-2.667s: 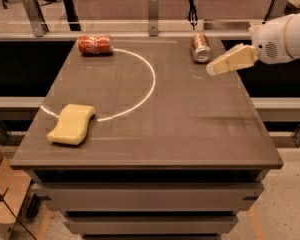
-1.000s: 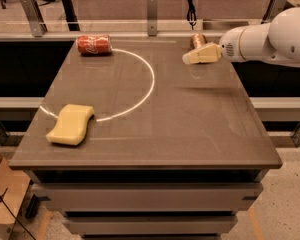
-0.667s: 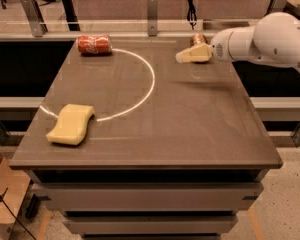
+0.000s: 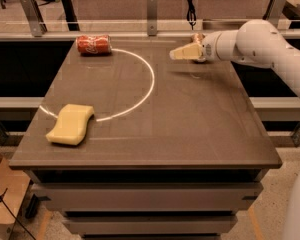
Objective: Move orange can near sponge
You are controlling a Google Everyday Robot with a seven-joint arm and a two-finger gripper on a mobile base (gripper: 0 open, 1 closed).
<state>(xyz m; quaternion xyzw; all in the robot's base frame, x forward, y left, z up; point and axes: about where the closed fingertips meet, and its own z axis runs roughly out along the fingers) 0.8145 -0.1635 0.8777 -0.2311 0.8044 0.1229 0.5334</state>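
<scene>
Beneath me spreads the worktop [image 4: 190, 134]. Well off to the front-left of my end effector [image 4: 186, 53] lies the sponge [image 4: 70, 124]. Just behind it sits the orange can [image 4: 197, 36], partly hidden. Spread or pinching, I cannot tell. I should centre squarely on the can before lifting.

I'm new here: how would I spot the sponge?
On the dark table, follow the white arc to its near left end. The sponge lies there, far from the gripper at the far right. It is pale yellow, flat and wavy, unlike the red can at the far edge.
</scene>
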